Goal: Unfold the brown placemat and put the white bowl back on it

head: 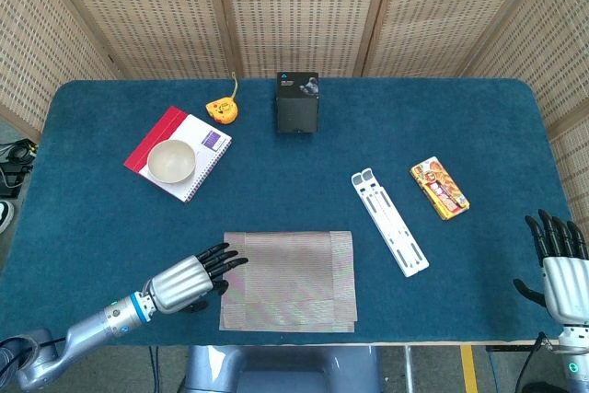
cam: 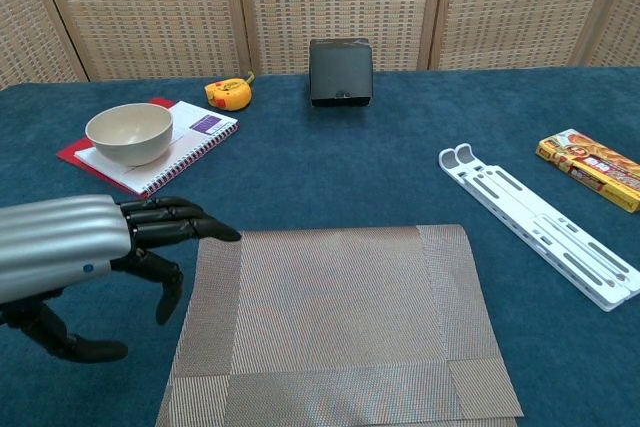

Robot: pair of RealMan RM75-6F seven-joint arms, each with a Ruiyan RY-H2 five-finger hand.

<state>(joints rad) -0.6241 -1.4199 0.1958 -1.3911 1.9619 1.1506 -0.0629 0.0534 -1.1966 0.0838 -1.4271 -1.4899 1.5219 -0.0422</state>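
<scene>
Near the front edge of the blue table lies the brown placemat, and everything else is best placed from it. It lies flat, with darker bands along its sides and front edge; whether a fold remains I cannot tell, though it looks spread out enough to take a bowl.

Just beside the placemat's left edge hovers the left hand, fingers apart and extended toward the mat, holding nothing; in the chest view its dark fingertips reach the mat's far-left corner, probably to smooth the edge or to let go of it.

Well beyond the placemat, back and to the left, the white bowl sits upright on a spiral notebook with a red cover, presumably parked there to keep the mat free. Fetching it looks like the remaining step.

Far to the right of the placemat, at the table's front corner, the right hand is held level, pointing forward, with fingers apart, empty, seemingly idle and kept clear.
</scene>
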